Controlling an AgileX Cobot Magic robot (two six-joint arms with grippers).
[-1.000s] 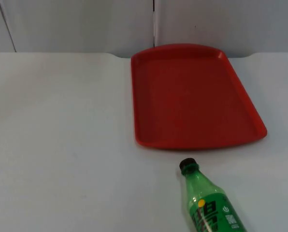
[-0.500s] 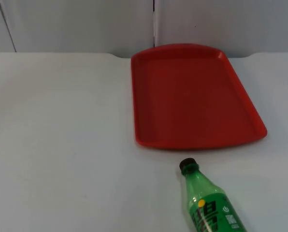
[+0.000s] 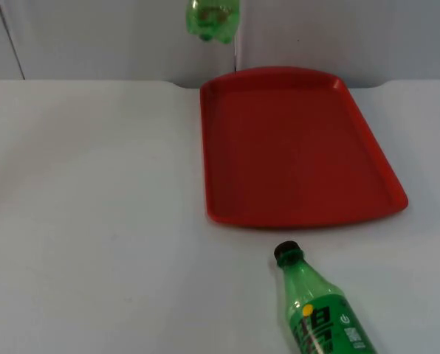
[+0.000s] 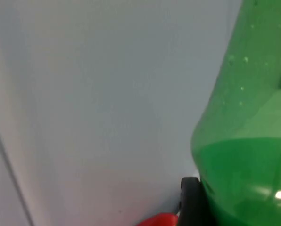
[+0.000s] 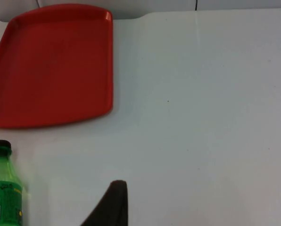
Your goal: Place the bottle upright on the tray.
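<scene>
Green plastic bottle with a dark cap (image 3: 320, 313) lies on its side on the white table top (image 3: 94, 221), at the near edge and right of the middle. Its cap points away, toward the flat red plastic tray (image 3: 294, 147). The cap sits just beside the tray's near rim but does not touch it, with a strip of table between them. The tray lies right of centre, long side running near to far, and its far end reaches the grey partition wall (image 3: 94, 37).

A second green plastic bottle (image 3: 212, 18) hangs in the air in front of that wall, above the tray's far left corner. From the top view I can make out its rounded, lobed base. The left gripper (image 4: 194, 207) is clamped on this bottle. In the left wrist view its black fingertip (image 4: 188, 200) presses against the bottle's green side, with the wall behind it and a sliver of the red tray just below.

The right gripper (image 5: 111, 202) waits above the table to the right of the lying bottle and well apart from it. The tray lies farther off on the same side. Whether this gripper is apart or together I cannot tell.
</scene>
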